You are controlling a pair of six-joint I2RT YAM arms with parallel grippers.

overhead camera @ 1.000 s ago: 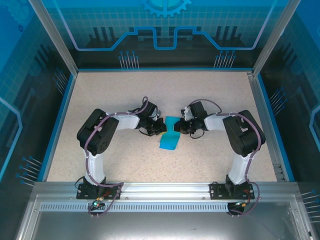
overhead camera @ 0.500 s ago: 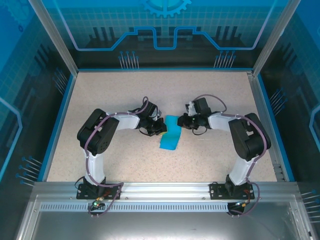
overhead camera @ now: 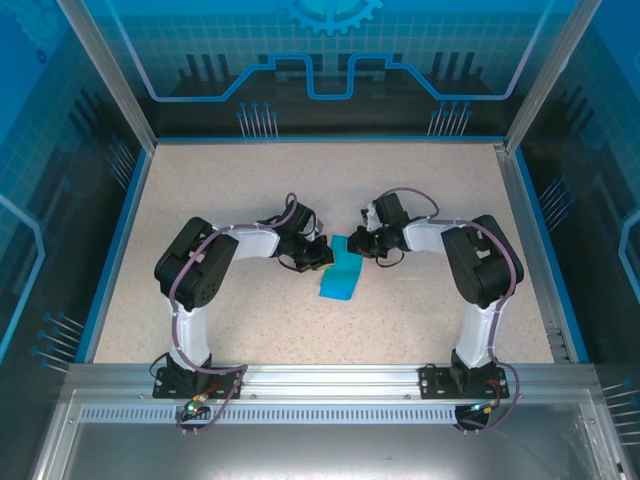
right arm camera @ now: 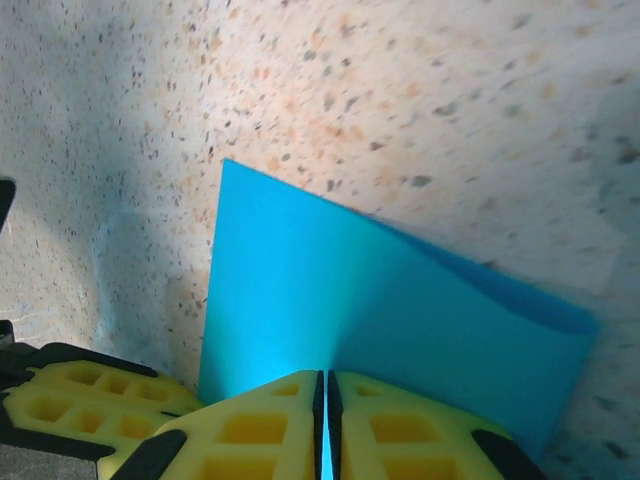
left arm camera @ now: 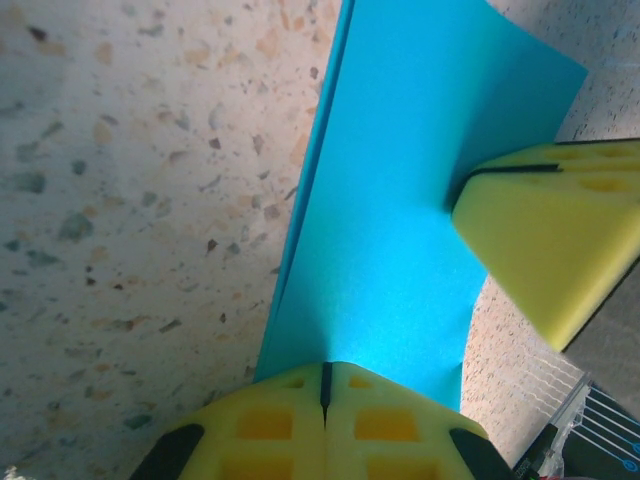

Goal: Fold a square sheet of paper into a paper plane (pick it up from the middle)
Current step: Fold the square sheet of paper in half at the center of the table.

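Mid-table (overhead camera: pixel 230 180), between the two arms: the square sheet of paper (overhead camera: pixel 339 276), turquoise, was doubled over into a narrow strip. Its near end lay on the speckled surface. The left wrist view showed two layers along one long edge, and the right wrist view showed a soft curve across the strip.

Left hand (left arm camera: pixel 325 385): yellow pads pressed together, clamped on the strip's left edge near its far end.

Right hand (right arm camera: pixel 322 395): pads slightly apart, at the opposite edge.

The hands faced each other across the paper, near but apart.
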